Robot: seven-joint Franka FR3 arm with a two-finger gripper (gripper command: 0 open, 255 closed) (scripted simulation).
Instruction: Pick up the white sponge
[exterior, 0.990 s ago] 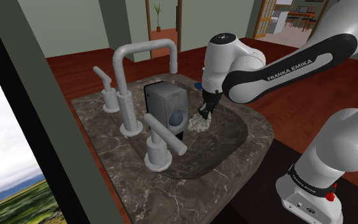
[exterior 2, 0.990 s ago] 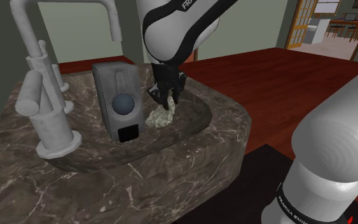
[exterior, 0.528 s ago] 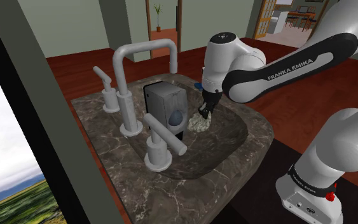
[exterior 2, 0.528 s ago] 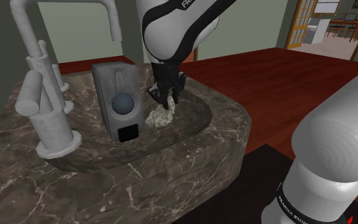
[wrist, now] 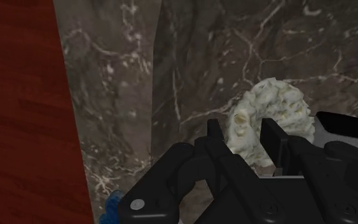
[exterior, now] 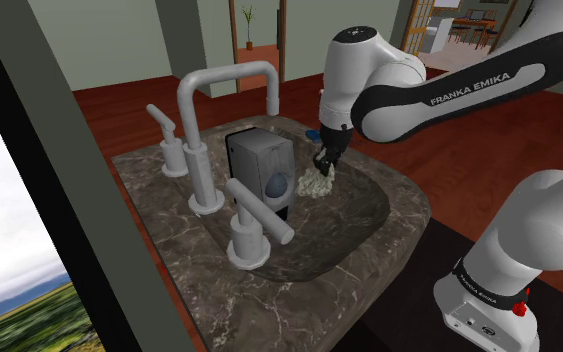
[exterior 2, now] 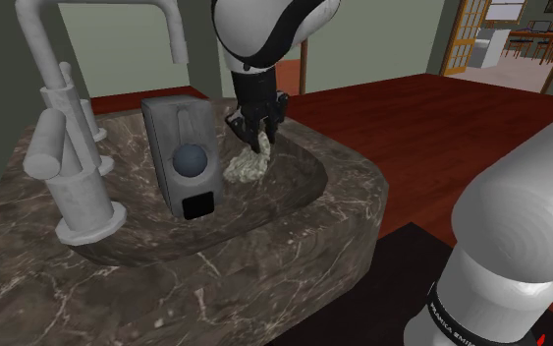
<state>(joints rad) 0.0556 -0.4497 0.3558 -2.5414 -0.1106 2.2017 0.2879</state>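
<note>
Black gripper: the two fingers are closed on the sponge and clasp it between them. The hand points down into the basin.
Sponge: a whitish, crumpled lump, pinched at its upper part. In the shoulder view the sponge hangs low inside the basin, just beside the grey box. I cannot tell whether its lower edge touches the stone.
Step in hand: the grasp seems made, and I judge the lift to be only at its beginning.
Next move: it calls for a straight rise out of the basin with a firm squeeze, because the soft lump is held by a small part and could slip. The path should stay apart from the box on one side and the basin wall on the other.
Sink: dark veined marble with a broad rim. Its hollow holds both the sponge and the box.
Grey box: it stands upright in the basin, with a round bluish disc on its front.
Faucet: a pale, squared arch over the basin, with a lever handle at the rim.
Floor: red-brown wood around the sink.
Doorway: far behind, with a small plant in it.
</note>
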